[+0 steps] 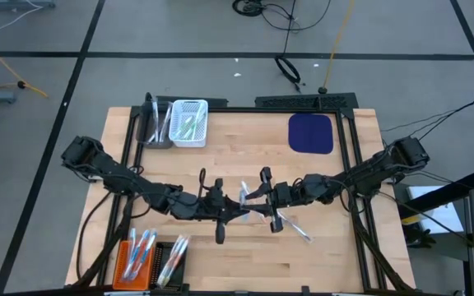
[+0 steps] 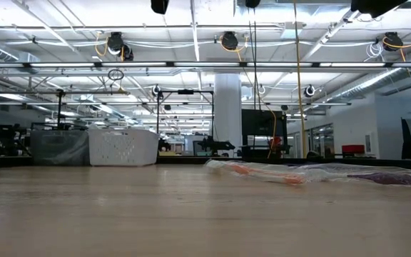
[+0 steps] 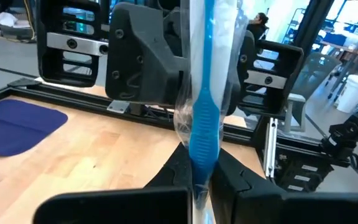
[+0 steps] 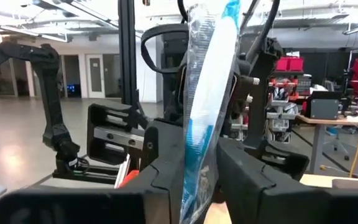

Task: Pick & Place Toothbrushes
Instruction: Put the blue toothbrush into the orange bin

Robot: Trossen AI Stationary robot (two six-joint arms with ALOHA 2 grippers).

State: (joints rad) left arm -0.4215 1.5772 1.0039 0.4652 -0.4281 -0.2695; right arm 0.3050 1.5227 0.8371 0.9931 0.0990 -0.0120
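Note:
A blue toothbrush (image 3: 202,118) in a clear wrapper stands roughly upright above the middle of the table (image 1: 245,200), between my two grippers. My left gripper (image 3: 201,186) comes from the table's left and is shut on it. My right gripper (image 4: 199,180) comes from the right, its fingers parted on either side of the wrapper (image 4: 207,93). A second wrapped toothbrush (image 1: 299,230) lies flat on the table near the right gripper. Other toothbrushes lie in the white basket (image 1: 189,123) at the far left and in the orange basket (image 1: 134,259) at the near left. My left gripper pinches the lower part of the toothbrush's blue handle (image 3: 201,163) between its two fingers, through the clear wrapper. The fingers come roughly level from the table's left and lie across the handle. The toothbrush stands upright above them, clear of the table. My right gripper has its fingers (image 4: 166,168) close against the wrapper's two sides; whether they touch it I cannot tell.
A dark basket (image 1: 156,123) stands beside the white one, and a black basket (image 1: 171,263) beside the orange one. A dark blue mat (image 1: 311,133) lies at the far right. A black frame (image 1: 352,164) borders the table.

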